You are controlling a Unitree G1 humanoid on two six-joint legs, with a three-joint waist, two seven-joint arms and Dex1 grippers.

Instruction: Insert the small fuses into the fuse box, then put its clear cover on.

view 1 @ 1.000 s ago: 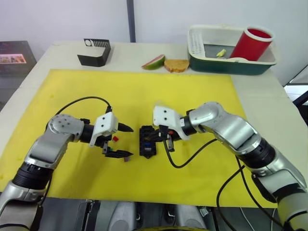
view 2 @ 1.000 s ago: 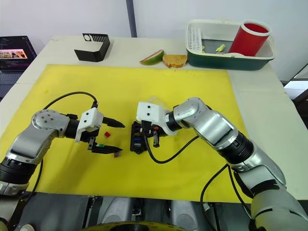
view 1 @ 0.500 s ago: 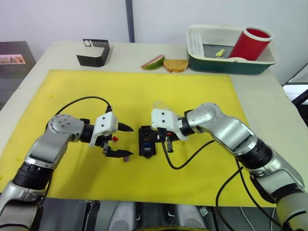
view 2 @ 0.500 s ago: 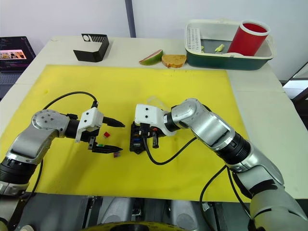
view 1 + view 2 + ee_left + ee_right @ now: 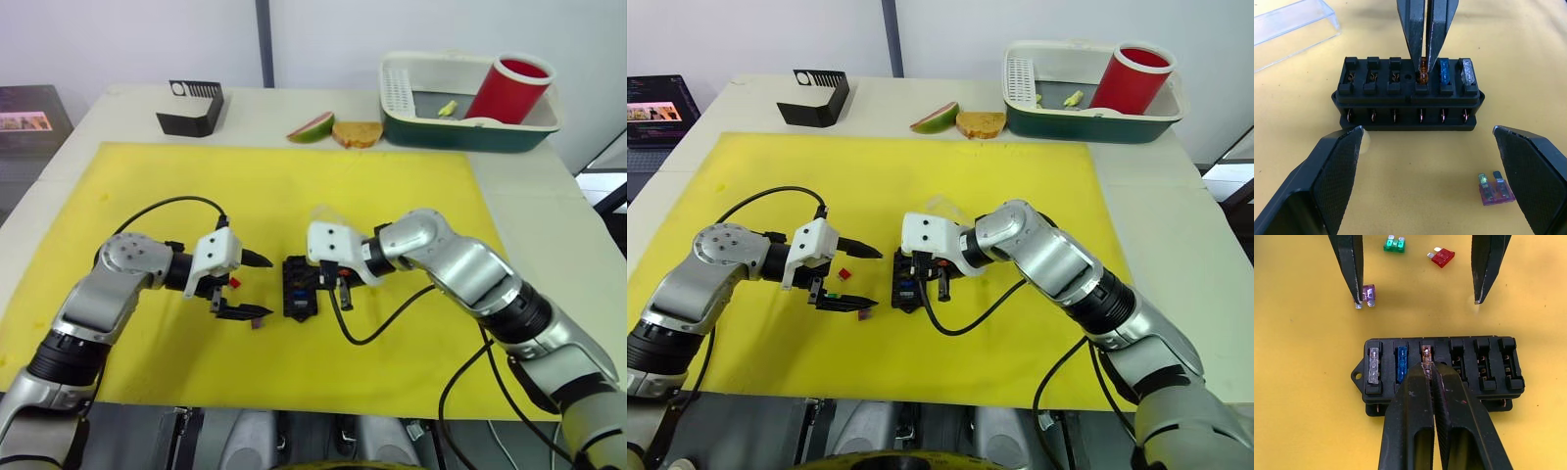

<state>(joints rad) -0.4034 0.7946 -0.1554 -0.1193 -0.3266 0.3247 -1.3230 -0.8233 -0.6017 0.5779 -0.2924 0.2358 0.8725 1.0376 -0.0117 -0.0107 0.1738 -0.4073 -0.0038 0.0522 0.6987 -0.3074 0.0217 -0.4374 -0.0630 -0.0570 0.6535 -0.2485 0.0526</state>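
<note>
Left gripper (image 5: 241, 286): fingers spread wide, gripping nothing, low over yellow mat (image 5: 147, 186). Red fuse (image 5: 1443, 257) and green fuse (image 5: 1394, 244) on mat by the open fingers; purple fuse (image 5: 1494, 190) flat on mat beside one fingertip. Fuse box (image 5: 1408, 95) at mat centre, between both grippers: grey fuse (image 5: 1467, 72) and blue fuse (image 5: 1444, 73) seated in first two slots, three slots vacant. Right gripper (image 5: 1428, 367): fingers pinched narrow on amber fuse (image 5: 1422, 76) at third slot. Clear cover (image 5: 1290, 24) on mat just beyond fuse box.

clear cover (image 5: 1293, 22) cut off by frame edge.
</note>
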